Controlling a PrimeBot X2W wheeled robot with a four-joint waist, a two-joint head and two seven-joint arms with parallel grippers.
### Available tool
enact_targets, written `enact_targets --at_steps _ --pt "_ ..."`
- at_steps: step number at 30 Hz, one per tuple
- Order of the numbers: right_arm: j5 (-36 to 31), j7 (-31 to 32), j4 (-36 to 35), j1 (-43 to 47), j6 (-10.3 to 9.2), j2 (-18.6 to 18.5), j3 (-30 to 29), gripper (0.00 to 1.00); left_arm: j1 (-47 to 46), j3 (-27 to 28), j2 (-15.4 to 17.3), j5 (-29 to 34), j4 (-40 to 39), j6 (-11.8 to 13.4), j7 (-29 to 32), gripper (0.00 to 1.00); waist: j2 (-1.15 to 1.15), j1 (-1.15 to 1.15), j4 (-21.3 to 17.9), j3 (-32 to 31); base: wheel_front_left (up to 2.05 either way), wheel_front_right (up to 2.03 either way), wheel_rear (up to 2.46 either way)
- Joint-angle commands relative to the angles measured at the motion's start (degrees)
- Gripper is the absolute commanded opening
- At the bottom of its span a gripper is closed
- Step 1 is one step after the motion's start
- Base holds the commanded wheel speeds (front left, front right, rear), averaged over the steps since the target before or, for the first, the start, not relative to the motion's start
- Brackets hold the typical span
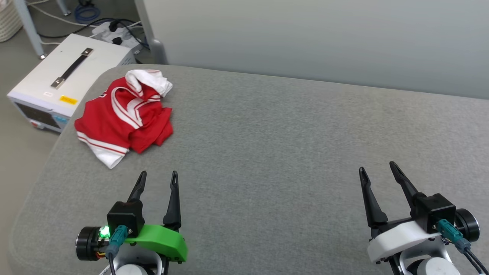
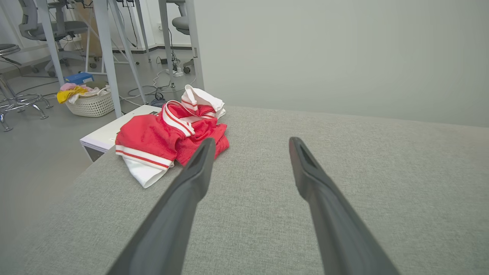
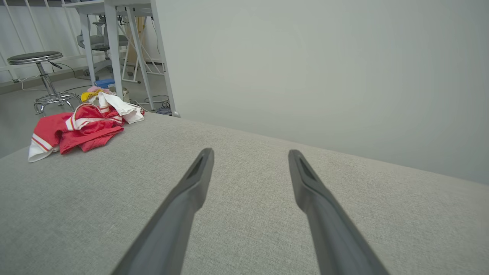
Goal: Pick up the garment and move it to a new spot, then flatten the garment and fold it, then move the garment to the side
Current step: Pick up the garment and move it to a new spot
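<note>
- The grey tabletop has bare room to the right.
- The garment lies crumpled at the far-left corner, close to the edge. A clumsy nudge could push it off, or a shallow pinch could catch one layer only.
- The left hand and the right hand are both spread wide and empty.

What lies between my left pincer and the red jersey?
Nothing: only bare grey cloth tabletop separates the left pincer from the crumpled red jersey, seen in the head and left wrist views.

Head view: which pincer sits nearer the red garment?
The left pincer, on the green mount: the garment lies crumpled ahead of it; the right pincer, on the white mount, is far off to one side.
</note>
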Motion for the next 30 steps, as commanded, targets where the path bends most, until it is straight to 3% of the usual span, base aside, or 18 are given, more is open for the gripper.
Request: enact_targets --at_steps 1,17,30 --pt "0.5 -0.7 0.0 0.9 -0.03 -0.1 0.2 1.00 0.4 -0.2 -0.2 -0.4 0.2 -0.2 -0.7 1.00 0.00 0.00 2.6 -0.1 0.00 0.00 0.00" --pt "0.6 -2.6 0.3 1.1 -0.03 -0.1 1.6 1.00 0.6 -1.6 -0.2 -1.5 0.9 -0.3 -2.6 1.00 0.00 0.00 11.4 0.3 0.00 0.00 0.00" --pt "1.0 -4.1 0.5 1.1 -0.04 -0.1 2.5 1.00 0.7 -2.2 -0.2 -2.4 1.3 -0.2 -4.1 1.00 0.00 0.00 16.0 0.8 0.00 0.00 0.00"
